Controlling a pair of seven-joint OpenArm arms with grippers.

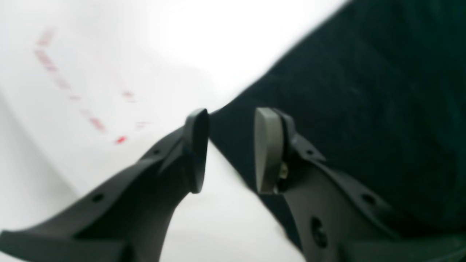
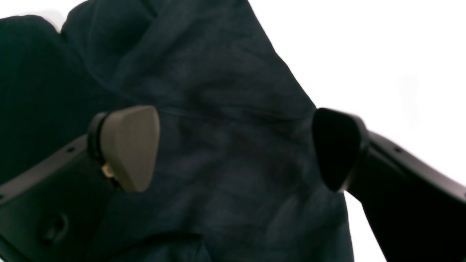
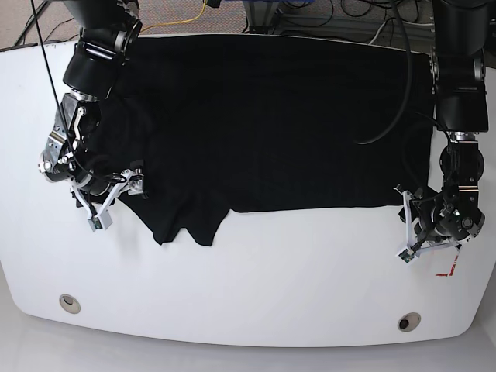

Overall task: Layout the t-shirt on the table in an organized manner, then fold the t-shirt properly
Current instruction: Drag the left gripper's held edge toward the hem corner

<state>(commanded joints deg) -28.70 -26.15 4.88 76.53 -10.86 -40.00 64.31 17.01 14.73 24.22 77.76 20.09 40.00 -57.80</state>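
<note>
Looking down: my two arms hang over the table [image 3: 248, 302], one at each side of the t-shirt [image 3: 263, 116].
T-shirt: black, spread wide across the far half of the white top, its near hem running straight on my left side and dropping into a rumpled, uneven flap [image 3: 186, 221] toward my right side.
My left gripper [image 1: 231, 149]: fingers parted with a clear gap between them, nothing held; the shirt's corner edge [image 1: 233, 120] lies between and under the tips, one finger over bare table, the other over cloth.
My right gripper [image 2: 236, 149]: fingers spread wide, nothing clamped; creased black fabric fills the space beneath them, with the cloth's edge by the darker finger.
Contact: I cannot tell whether either set of tips touches the cloth.
Red tape marks [image 1: 98, 123]: on the white surface just beside my left gripper, blurred.
Grommet holes [image 3: 70, 302]: two, near the front edge, well apart from the shirt.
</note>
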